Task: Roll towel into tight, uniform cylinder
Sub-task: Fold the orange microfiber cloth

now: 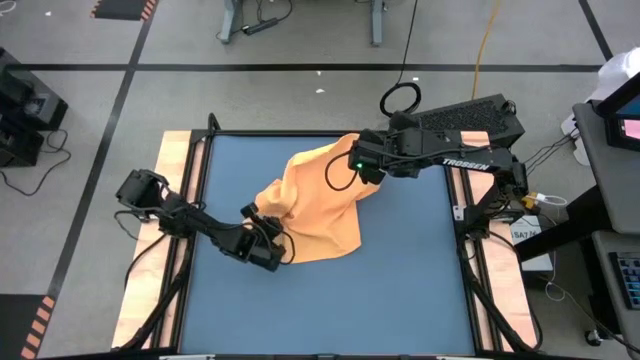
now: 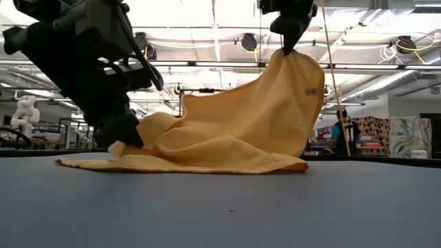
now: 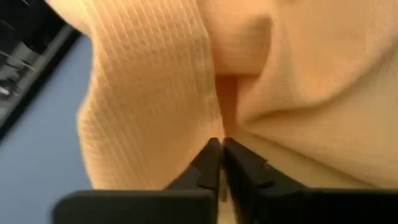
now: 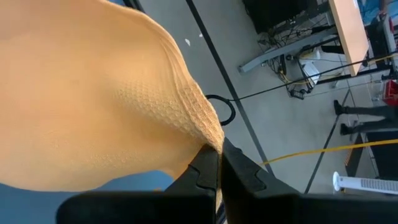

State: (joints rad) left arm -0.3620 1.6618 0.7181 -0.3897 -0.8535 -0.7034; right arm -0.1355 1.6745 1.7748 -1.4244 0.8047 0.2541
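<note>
Towel: orange-yellow cloth near the middle of the blue worktop, partly lying flat and partly lifted. In the low view its lower part spreads in folds on the surface while one corner is drawn up into a peak. A small white tag shows near the raised edge.

Right gripper: up above the worktop at the far side of the towel, fingers pressed together on the lifted corner. The right wrist view shows the cloth's edge pinched between the two fingertips, the fabric hanging away from them.

Left gripper: low, at the near-left side of the towel, down by the worktop. In the left wrist view its fingers are closed almost tip to tip, with a fold of cloth right at the tips; whether any fabric is caught between them cannot be told.

Worktop: blue mat with pale wood strips along its left and right sides.
</note>
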